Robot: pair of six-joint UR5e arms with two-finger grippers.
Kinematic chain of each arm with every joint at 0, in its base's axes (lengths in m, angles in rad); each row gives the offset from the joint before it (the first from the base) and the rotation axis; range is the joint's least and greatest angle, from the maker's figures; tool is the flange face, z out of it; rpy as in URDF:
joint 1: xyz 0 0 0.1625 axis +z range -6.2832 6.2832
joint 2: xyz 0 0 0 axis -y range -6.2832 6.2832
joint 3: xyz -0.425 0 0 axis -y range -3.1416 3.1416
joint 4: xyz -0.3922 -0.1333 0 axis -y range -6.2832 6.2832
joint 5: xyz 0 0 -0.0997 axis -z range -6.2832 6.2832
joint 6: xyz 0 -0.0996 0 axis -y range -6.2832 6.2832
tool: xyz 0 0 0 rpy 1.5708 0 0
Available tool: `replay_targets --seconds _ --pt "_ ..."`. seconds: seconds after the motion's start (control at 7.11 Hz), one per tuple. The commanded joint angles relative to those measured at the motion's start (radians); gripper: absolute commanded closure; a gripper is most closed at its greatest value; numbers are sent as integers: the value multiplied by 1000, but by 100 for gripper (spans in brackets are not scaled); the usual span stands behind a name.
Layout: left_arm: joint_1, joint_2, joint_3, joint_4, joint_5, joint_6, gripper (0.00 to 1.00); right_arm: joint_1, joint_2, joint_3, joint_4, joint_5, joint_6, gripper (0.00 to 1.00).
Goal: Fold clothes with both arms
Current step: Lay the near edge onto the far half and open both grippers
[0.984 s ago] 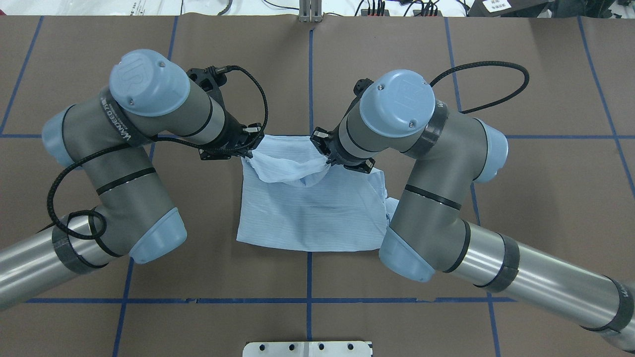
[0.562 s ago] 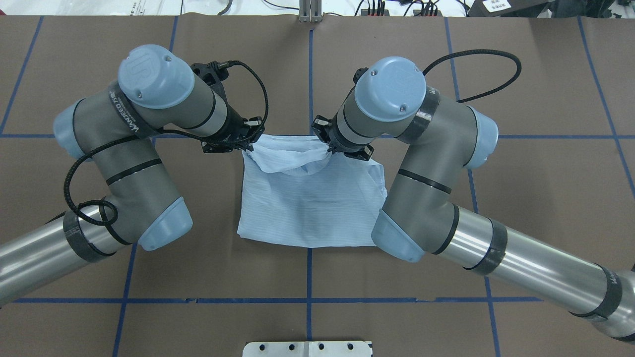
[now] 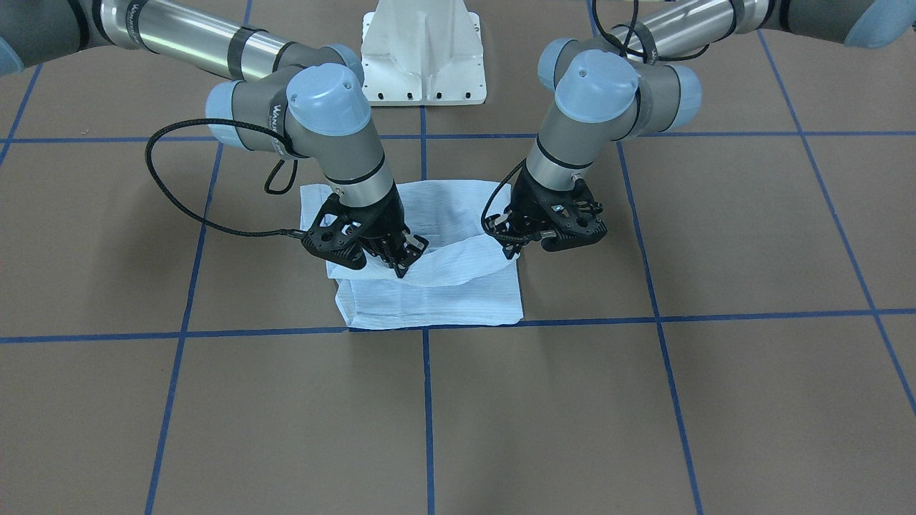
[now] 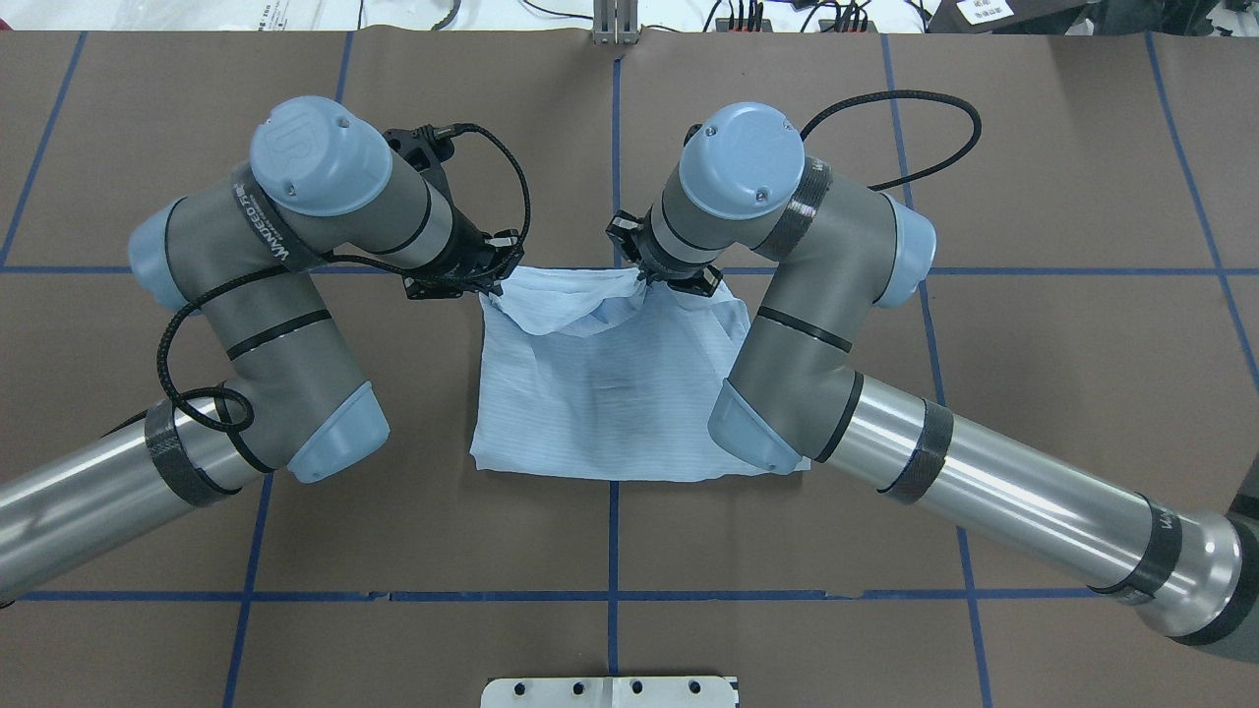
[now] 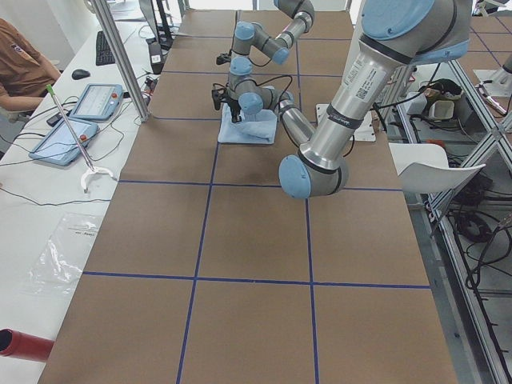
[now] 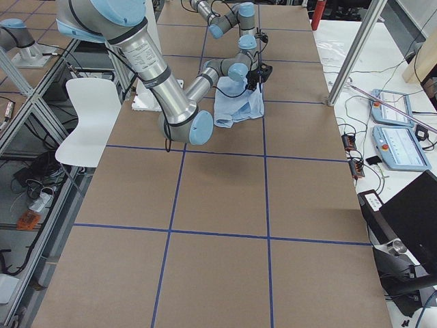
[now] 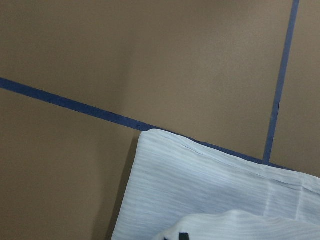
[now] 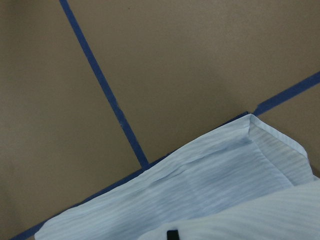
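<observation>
The shirt (image 4: 600, 393) lies as a folded rectangle at the centre of the overhead view on the brown bench (image 4: 1033, 147), its upper edge along the horizontal blue tape line (image 4: 1082, 270). The left hand (image 4: 489, 285) and right hand (image 4: 646, 279) are each clenched on an end of a raised flap. To land this fold cleanly, I judge they should draw the sagging cloth taut, lower level together onto that upper edge, and let go only once the flap lies flat.

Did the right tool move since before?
Yes. The right tool went away from the robot, nearer the crosswise blue tape line, pulling the shirt fold along.
</observation>
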Motion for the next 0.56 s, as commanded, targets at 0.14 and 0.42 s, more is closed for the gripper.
replay_targets --seconds 0.14,0.42 --pt "-46 -4 41 -17 2 -1 1 8 -28 -17 4 43 -99 0" --pt "-93 1 58 -8 -3 12 1 15 -29 -11 21 58 -135 0"
